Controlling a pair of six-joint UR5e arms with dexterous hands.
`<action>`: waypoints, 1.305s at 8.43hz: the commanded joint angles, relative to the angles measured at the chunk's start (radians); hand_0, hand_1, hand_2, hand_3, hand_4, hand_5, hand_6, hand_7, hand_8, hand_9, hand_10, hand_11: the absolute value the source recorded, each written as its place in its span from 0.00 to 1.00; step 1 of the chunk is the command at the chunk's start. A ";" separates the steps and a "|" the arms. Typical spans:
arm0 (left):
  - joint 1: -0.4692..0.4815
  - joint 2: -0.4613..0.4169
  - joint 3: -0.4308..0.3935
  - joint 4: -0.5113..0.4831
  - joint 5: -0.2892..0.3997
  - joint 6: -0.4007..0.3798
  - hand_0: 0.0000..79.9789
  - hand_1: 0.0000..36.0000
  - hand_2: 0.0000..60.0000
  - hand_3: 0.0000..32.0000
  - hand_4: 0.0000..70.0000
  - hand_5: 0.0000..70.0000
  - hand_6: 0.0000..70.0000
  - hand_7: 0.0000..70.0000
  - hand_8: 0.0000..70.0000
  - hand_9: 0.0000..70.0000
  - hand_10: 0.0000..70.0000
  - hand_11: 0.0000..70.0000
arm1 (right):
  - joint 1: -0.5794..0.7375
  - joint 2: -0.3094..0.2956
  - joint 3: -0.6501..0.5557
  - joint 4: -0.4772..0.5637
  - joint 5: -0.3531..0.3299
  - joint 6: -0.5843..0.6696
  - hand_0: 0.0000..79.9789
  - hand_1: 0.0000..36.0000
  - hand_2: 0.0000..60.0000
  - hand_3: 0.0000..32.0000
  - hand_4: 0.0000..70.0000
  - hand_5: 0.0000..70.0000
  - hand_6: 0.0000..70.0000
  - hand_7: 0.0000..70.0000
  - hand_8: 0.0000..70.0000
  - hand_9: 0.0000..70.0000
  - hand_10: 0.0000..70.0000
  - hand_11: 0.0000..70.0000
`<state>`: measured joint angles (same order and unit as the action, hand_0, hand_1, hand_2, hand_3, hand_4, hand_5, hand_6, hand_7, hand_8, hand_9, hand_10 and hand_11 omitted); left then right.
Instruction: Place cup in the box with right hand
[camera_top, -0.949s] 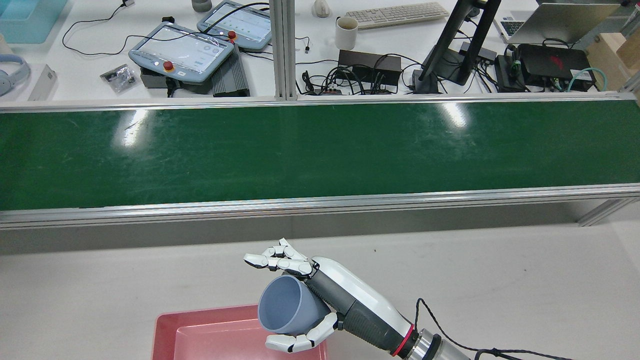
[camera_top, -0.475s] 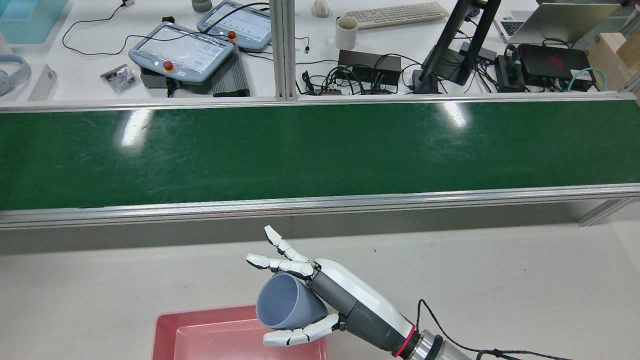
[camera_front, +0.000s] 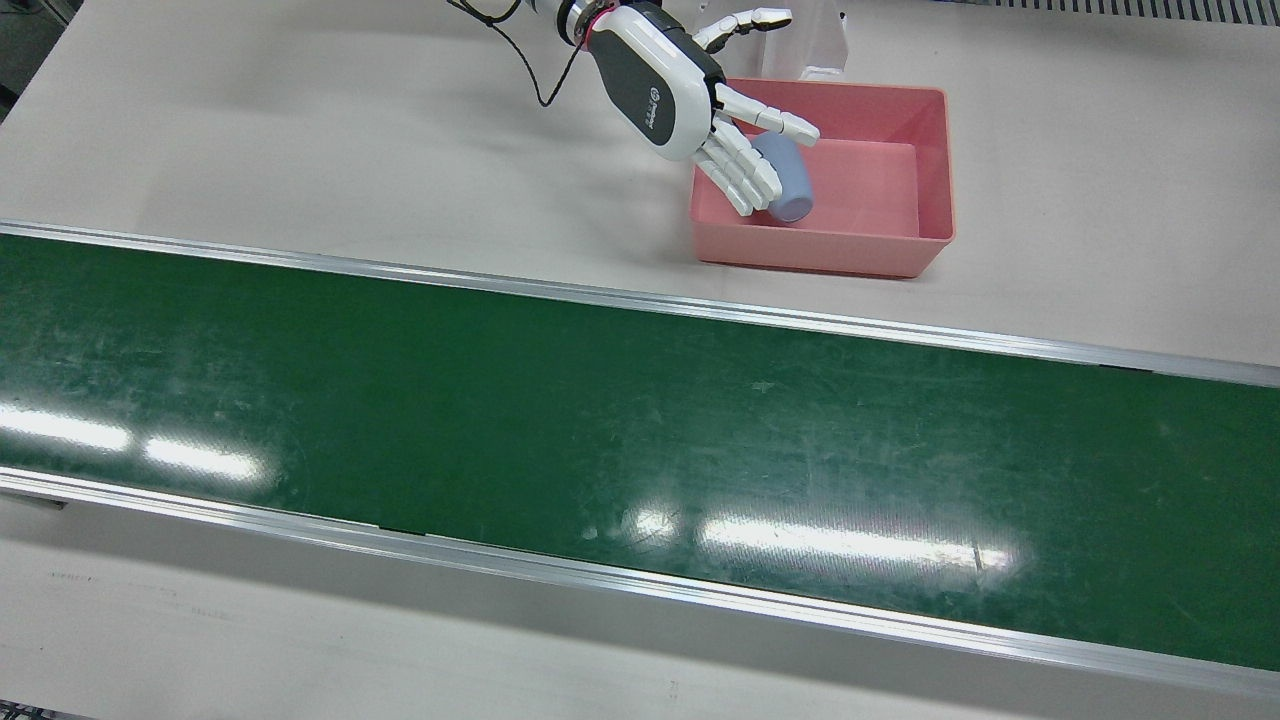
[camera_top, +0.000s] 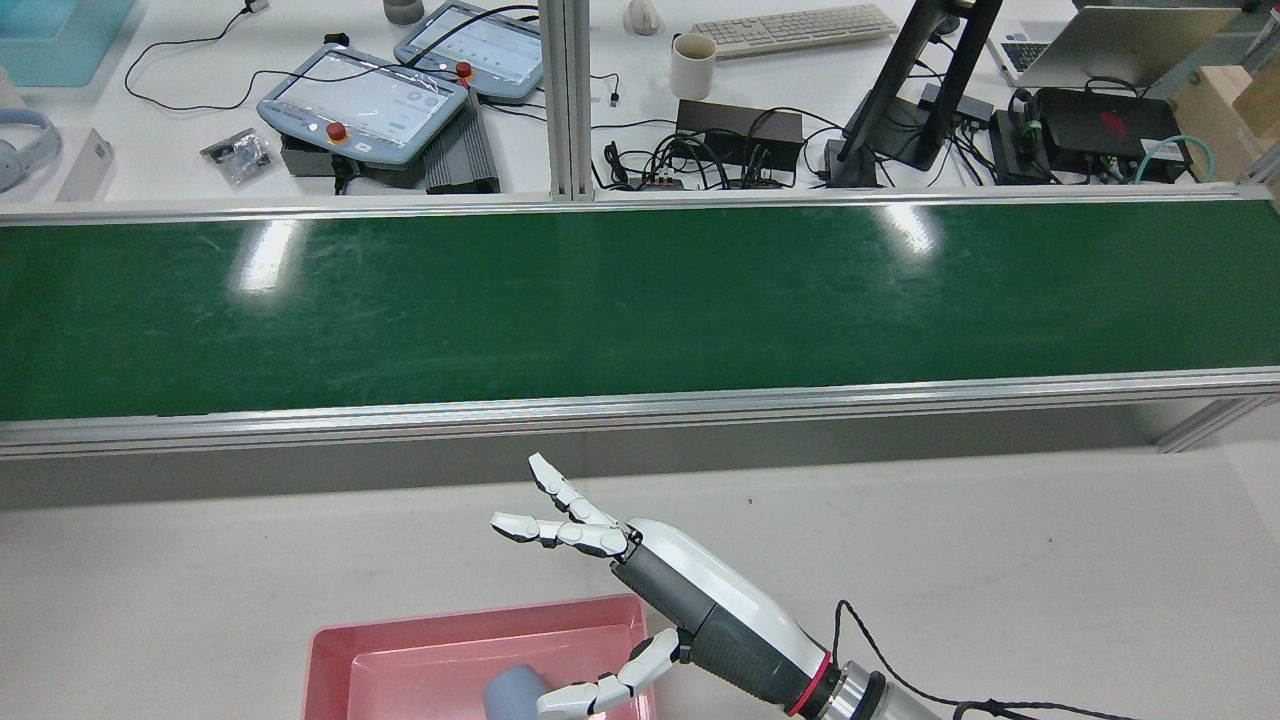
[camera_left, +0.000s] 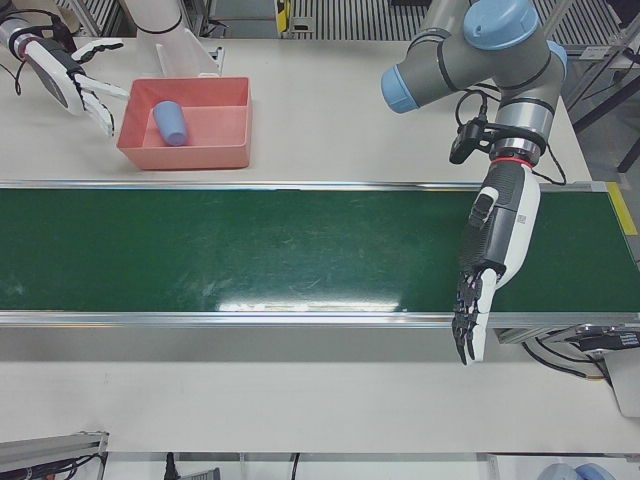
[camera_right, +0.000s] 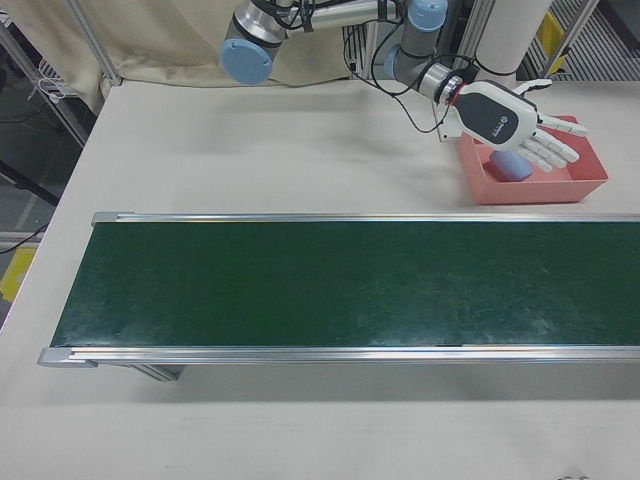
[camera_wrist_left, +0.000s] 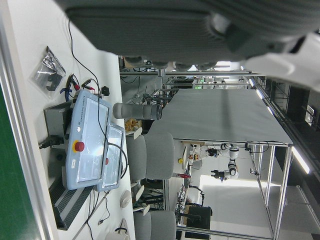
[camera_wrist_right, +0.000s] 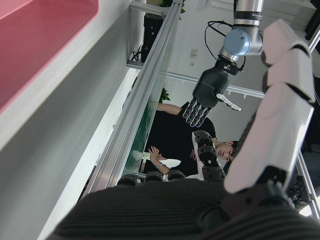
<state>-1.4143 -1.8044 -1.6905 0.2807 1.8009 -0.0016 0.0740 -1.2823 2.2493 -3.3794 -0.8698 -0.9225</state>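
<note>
The grey-blue cup (camera_front: 788, 185) lies on its side inside the pink box (camera_front: 930, 170), near the box's wall closest to my right hand. My right hand (camera_front: 700, 110) hovers over that edge, open, fingers spread, holding nothing. In the rear view the cup (camera_top: 510, 690) shows at the bottom edge under the right hand (camera_top: 640, 590), inside the box (camera_top: 400, 640). The left-front view shows the cup (camera_left: 170, 123) apart from the right hand's fingers (camera_left: 100, 105). My left hand (camera_left: 490, 260) hangs over the belt's other end, fingers nearly level, open and empty.
The green conveyor belt (camera_front: 640, 440) runs across the table between the box and the operators' side. Beyond it in the rear view stand two teach pendants (camera_top: 360, 105), a mug (camera_top: 692, 65), a keyboard and cables. A person shows in the right hand view.
The right hand's fingers spread apart and the cup dropped out of the hand into the pink box. The arm itself barely moved.
</note>
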 joint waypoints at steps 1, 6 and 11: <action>0.000 0.000 0.000 0.000 0.000 0.000 0.00 0.00 0.00 0.00 0.00 0.00 0.00 0.00 0.00 0.00 0.00 0.00 | 0.001 0.000 0.009 0.000 0.002 0.007 0.58 0.48 0.33 0.00 0.00 0.06 0.01 0.00 0.00 0.00 0.00 0.00; 0.000 0.000 0.000 0.000 0.000 0.000 0.00 0.00 0.00 0.00 0.00 0.00 0.00 0.00 0.00 0.00 0.00 0.00 | 0.443 -0.102 0.191 -0.027 0.008 0.142 0.60 0.52 0.34 0.00 0.00 0.07 0.11 0.45 0.04 0.15 0.00 0.00; 0.000 0.000 0.000 -0.002 0.000 0.000 0.00 0.00 0.00 0.00 0.00 0.00 0.00 0.00 0.00 0.00 0.00 0.00 | 1.154 -0.250 -0.193 -0.117 -0.361 0.464 0.59 0.46 0.25 0.00 0.00 0.05 0.04 0.11 0.00 0.00 0.00 0.00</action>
<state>-1.4143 -1.8039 -1.6905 0.2807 1.8008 -0.0016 0.9303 -1.5136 2.2807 -3.4964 -1.0177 -0.5379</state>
